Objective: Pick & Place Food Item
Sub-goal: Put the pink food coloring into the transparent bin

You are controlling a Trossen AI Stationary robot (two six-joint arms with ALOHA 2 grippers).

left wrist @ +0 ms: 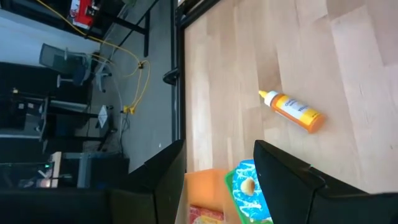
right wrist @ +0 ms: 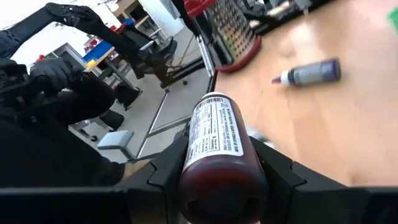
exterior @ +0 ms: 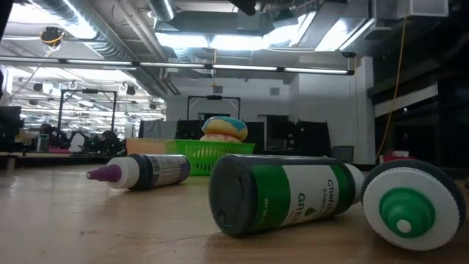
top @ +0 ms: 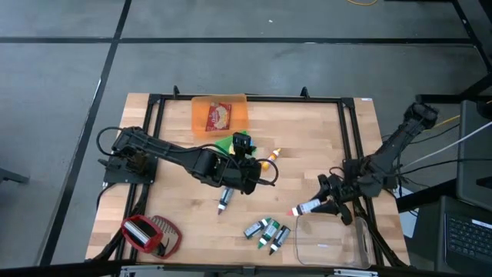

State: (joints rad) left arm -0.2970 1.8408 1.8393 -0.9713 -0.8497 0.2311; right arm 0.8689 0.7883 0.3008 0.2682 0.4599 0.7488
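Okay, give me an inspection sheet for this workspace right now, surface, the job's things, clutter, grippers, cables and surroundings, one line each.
Surface: wooden table, bare between the items.
Job's things: red-capped bottle in the right gripper, beside the clear container; green basket with a food item under the left gripper.
Clutter: orange tray, orange bottle, purple-tipped bottle, green bottles, red grater.
Grippers: left gripper open over the green basket; right gripper shut on the red-capped bottle.
Cables: cable loops along the right arm, at the table's right edge.
Surroundings: grey floor around the table; shelving and ceiling lights in the low view.
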